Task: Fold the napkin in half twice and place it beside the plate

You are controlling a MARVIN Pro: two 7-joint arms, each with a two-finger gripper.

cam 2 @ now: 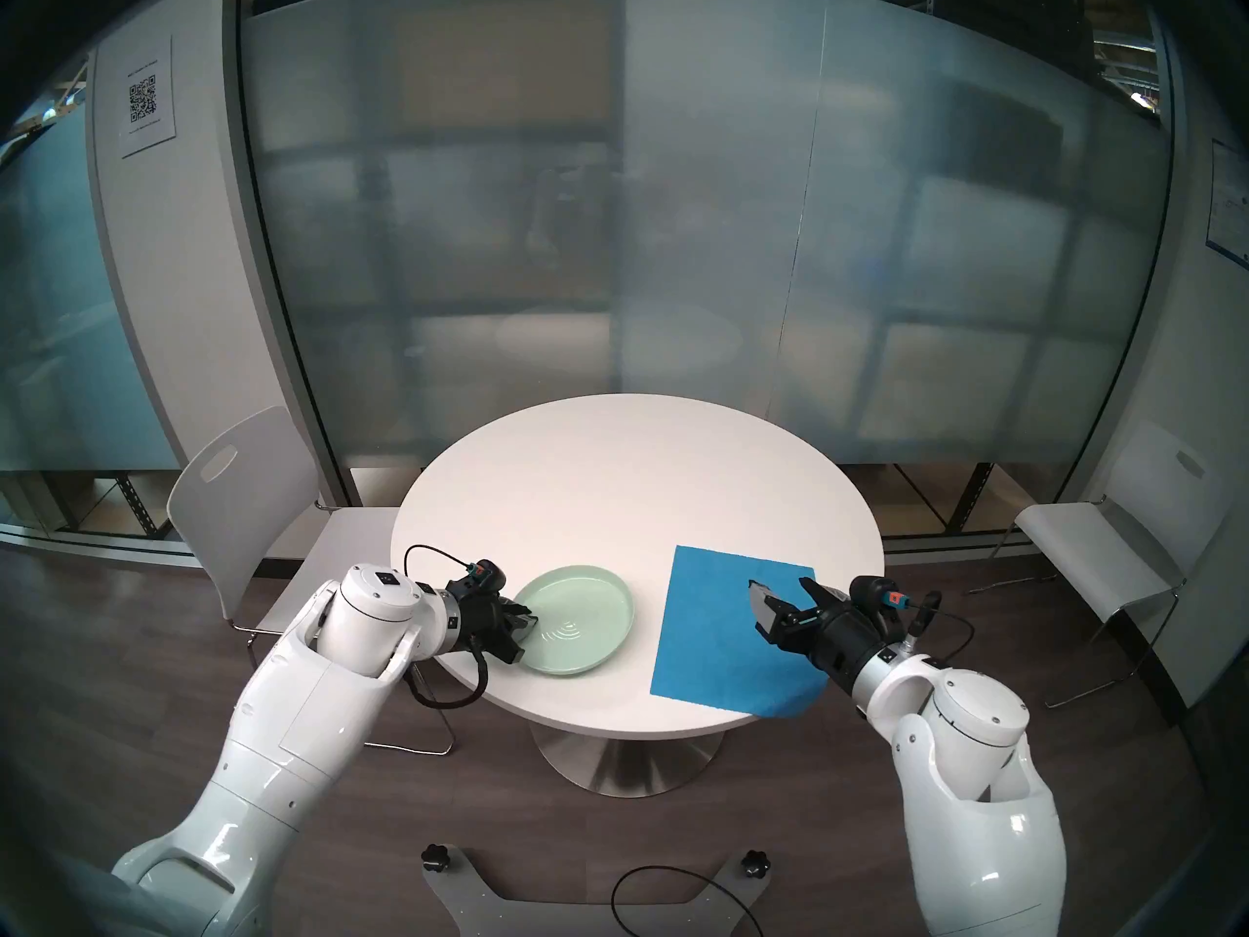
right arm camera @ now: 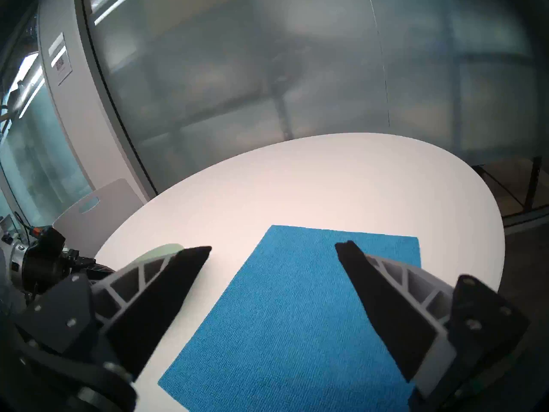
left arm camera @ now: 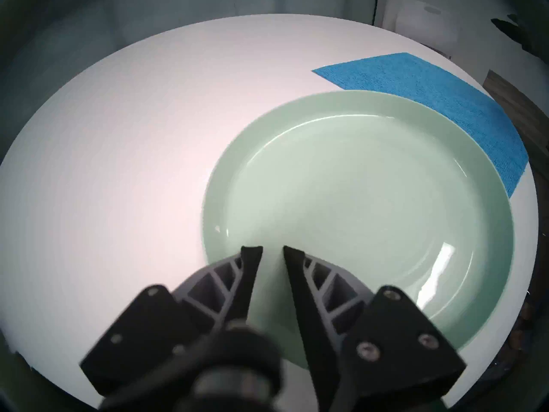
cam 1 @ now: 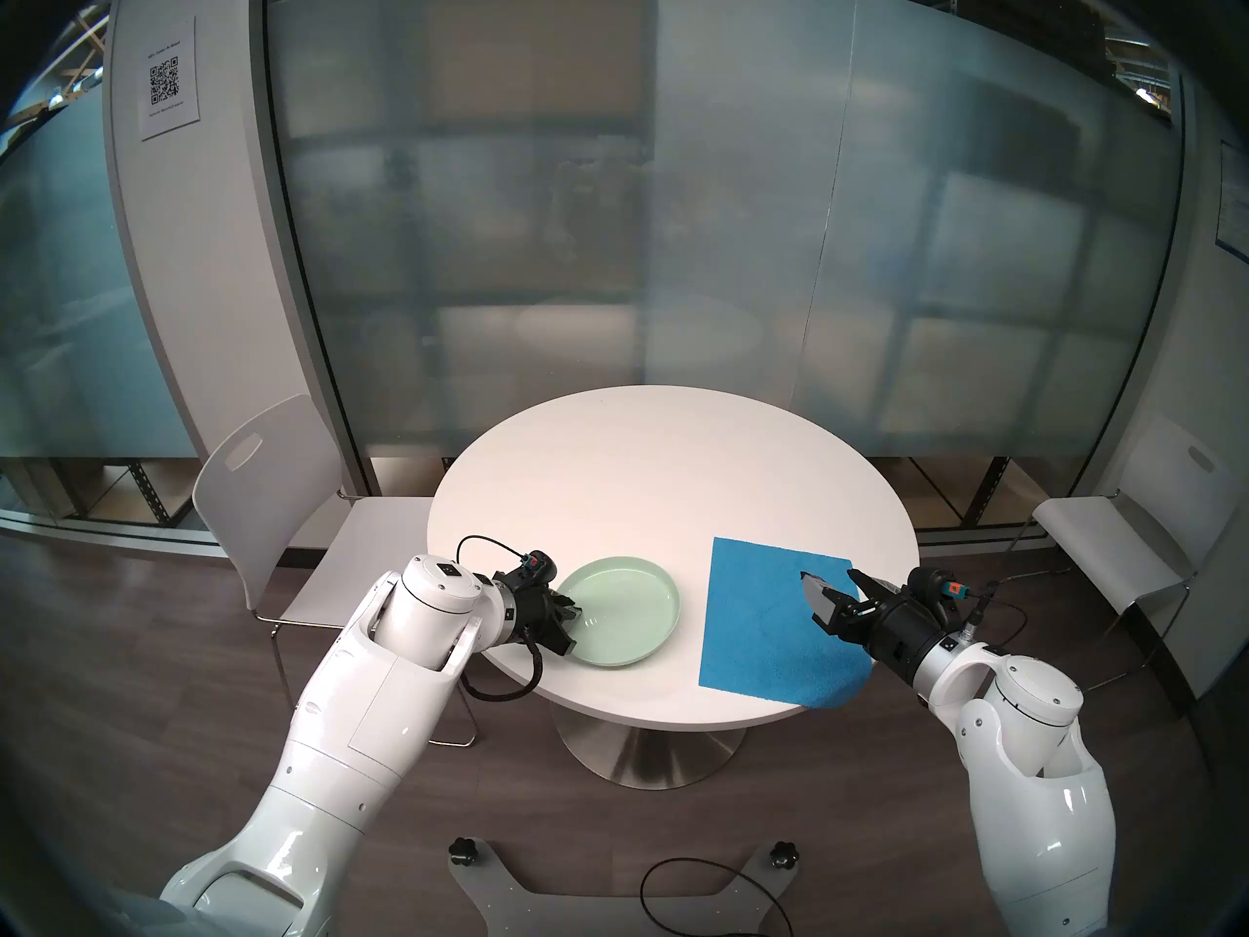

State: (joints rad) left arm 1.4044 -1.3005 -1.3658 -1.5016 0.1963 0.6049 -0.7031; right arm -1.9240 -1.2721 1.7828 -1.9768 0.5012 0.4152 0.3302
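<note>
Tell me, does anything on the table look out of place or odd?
One thing: the napkin lies flat and unfolded, but its near right corner hangs over the table edge, below the right gripper. The plate sits level and looks whole.

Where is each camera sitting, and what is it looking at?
Head stereo left: up on the head, looking down at the table; both arms show, the left end effector at the plate and the right end effector over the napkin.
Head stereo right: beside it, almost the same picture.
Left wrist: on the left wrist, facing the plate; its narrowly parted fingers show.
Right wrist: on the right wrist, facing across the napkin; its wide-open fingers show.
Both wrist views share napkin and table.
</note>
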